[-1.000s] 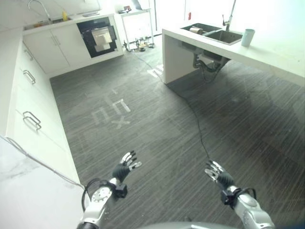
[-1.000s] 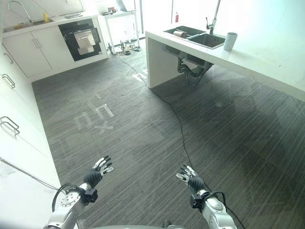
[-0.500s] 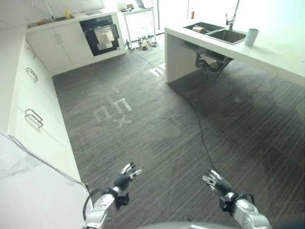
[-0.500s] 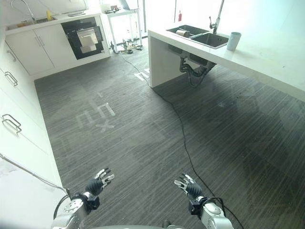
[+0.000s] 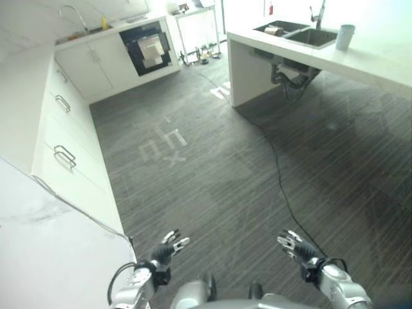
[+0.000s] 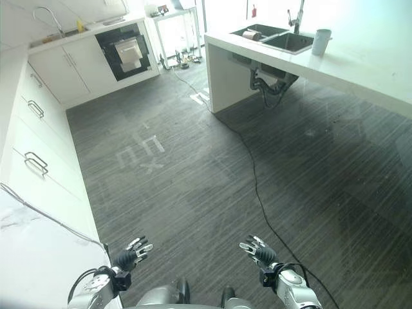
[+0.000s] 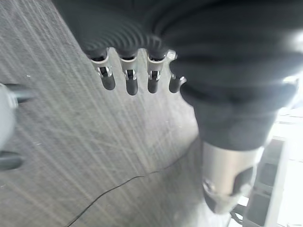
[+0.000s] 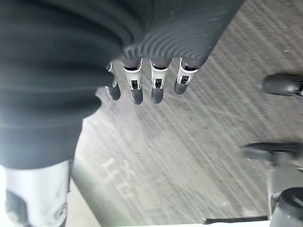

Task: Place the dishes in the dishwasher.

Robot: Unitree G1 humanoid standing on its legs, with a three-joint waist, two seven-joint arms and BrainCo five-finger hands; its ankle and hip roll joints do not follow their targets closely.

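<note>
Your view has swung since a second ago: the white counter [image 5: 45,251] at your left now takes up much more of the lower left, and the sink island [image 6: 360,64] sits higher and further toward the right edge. The whole picture shifts together, so that is your head or body turning, not the room changing. Both hands hang lower in frame than they did.

Your left hand [image 5: 168,246] and right hand [image 5: 293,245] hover over bare floor [image 5: 212,167], well apart from each other, fingers straight and spread, holding nothing. The wrist views agree: relaxed fingers [image 7: 130,81] with only floor past them.

For the task, this means you are not yet at work. No dish is in either hand. The only dish-like things you can see are a cup [image 6: 320,41] on the island beside the sink [image 6: 283,40], and something small in the sink's far basin, too small to tell. The dark-fronted appliance [image 6: 127,51] set into the far cabinets may be the dishwasher, though you cannot be sure from here. Both lie well away across the floor, so expect walking before any reaching.
</note>
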